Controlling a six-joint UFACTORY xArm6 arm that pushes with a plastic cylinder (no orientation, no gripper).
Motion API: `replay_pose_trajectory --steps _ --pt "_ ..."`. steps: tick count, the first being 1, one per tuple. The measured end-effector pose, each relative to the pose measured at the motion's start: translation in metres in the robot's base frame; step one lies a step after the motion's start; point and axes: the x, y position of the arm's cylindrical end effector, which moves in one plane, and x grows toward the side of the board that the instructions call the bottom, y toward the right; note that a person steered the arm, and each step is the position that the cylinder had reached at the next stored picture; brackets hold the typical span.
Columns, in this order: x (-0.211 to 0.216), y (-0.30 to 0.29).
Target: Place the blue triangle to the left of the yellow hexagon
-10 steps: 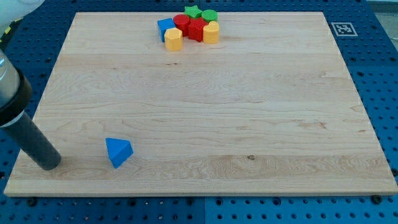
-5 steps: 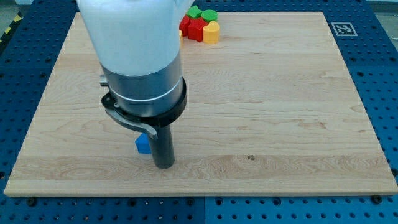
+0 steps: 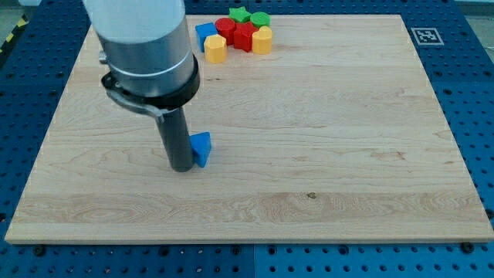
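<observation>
My tip [image 3: 182, 166], a bare rod with nothing to clamp, touches the blue triangle [image 3: 201, 148] from the view's left, mid-board. Well apart at the view's top: yellow hexagon [image 3: 215, 49], blue block [image 3: 204, 34], red blocks [image 3: 236, 33], green blocks [image 3: 248, 16], second yellow block [image 3: 262, 40], clustered together.

A robotics lab: a wooden desk [image 3: 347, 139] sits on a blue perforated mounting base [image 3: 471, 69], with a printed fiducial marker [image 3: 424, 35] at its corner.

Triangle [image 3: 201, 147] right of my tip [image 3: 181, 167]
</observation>
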Motion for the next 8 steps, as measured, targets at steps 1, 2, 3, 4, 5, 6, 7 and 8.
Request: replay_pose_trajectory --steps 1,2,3,4,5,6,7,8 --pt "-0.014 0.014" --pt "-0.030 0.028" --pt "-0.042 0.050" --pt "-0.050 0.087" --pt "-0.063 0.123" --pt "-0.088 0.136" --pt "-0.094 0.135" --pt "-0.094 0.118"
